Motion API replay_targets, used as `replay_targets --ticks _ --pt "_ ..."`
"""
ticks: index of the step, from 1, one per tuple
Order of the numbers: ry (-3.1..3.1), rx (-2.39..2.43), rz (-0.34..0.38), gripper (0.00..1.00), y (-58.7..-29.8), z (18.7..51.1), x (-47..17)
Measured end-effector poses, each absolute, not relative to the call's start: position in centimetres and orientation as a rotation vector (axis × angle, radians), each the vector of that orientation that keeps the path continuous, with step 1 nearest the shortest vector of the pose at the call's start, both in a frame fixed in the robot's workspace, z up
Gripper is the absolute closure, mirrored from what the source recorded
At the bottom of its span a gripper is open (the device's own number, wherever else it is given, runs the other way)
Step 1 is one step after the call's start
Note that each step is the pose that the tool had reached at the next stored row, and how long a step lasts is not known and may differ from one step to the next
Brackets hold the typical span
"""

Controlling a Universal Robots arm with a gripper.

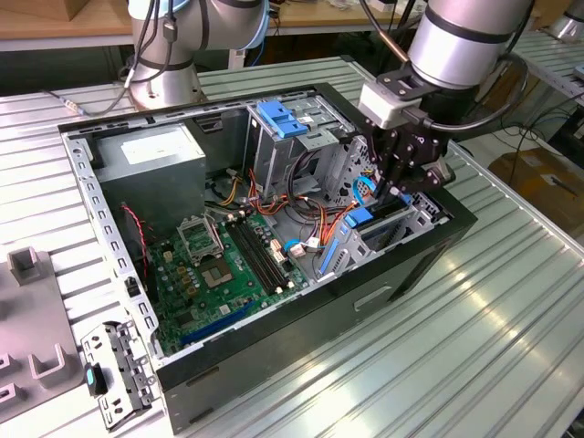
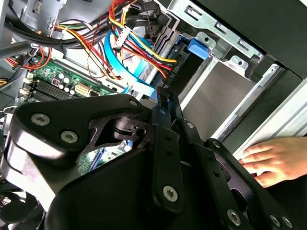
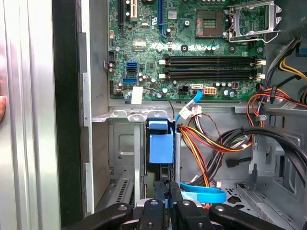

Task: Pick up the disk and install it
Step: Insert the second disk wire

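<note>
I see my gripper (image 1: 394, 190) clamped narrow on the disk (image 3: 160, 148) standing edge-up in its bay, bundled cables (image 3: 211, 143) crowding just beside it.

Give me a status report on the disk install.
Gripper shut on disk, edge-on in the bay. Cable bundle close beside. A hand rests by the case.

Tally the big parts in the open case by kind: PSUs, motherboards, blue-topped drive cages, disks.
power supply: 1
motherboard: 1
blue-topped drive cage: 1
disk: 1, on edge at the bay, between the gripper's fingers
Total: 4
</note>
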State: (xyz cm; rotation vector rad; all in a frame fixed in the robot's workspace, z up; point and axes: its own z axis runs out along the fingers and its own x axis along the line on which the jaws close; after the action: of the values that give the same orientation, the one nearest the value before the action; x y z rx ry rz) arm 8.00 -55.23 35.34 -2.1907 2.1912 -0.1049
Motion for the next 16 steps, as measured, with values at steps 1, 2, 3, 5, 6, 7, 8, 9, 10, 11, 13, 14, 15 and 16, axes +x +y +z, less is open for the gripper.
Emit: replay_targets --ticks 1,2,3,5,6,7,8,9,10,11,13,14,15,16 --pt "2.189 -2.189 -0.1 0.84 -55.32 35.34 8.0" --pt "2.187 -2.186 -0.093 0.84 -55.44 35.34 8.01" --pt "2.184 -2.183 -0.087 0.84 -55.54 35.34 8.01" --pt "2.178 -2.175 -0.071 0.84 -55.66 35.35 8.0" --pt "2.176 -2.172 -0.065 0.84 -55.67 35.34 8.0" --pt "2.173 -2.169 -0.059 0.84 -55.67 35.28 8.01" --pt "2.172 -2.168 -0.058 0.84 -55.69 35.22 8.0" --pt "2.172 -2.168 -0.058 0.84 -55.7 35.17 8.01" --pt "2.172 -2.168 -0.057 0.84 -55.72 35.13 8.0" --pt "2.172 -2.168 -0.058 0.84 -55.73 35.11 8.0" --pt "2.171 -2.167 -0.057 0.84 -55.76 35.01 8.01" --pt "2.171 -2.167 -0.057 0.84 -55.77 34.97 8.03" --pt "2.171 -2.167 -0.056 0.84 -55.77 34.95 8.05" --pt "2.171 -2.167 -0.056 0.84 -55.78 34.93 8.06"
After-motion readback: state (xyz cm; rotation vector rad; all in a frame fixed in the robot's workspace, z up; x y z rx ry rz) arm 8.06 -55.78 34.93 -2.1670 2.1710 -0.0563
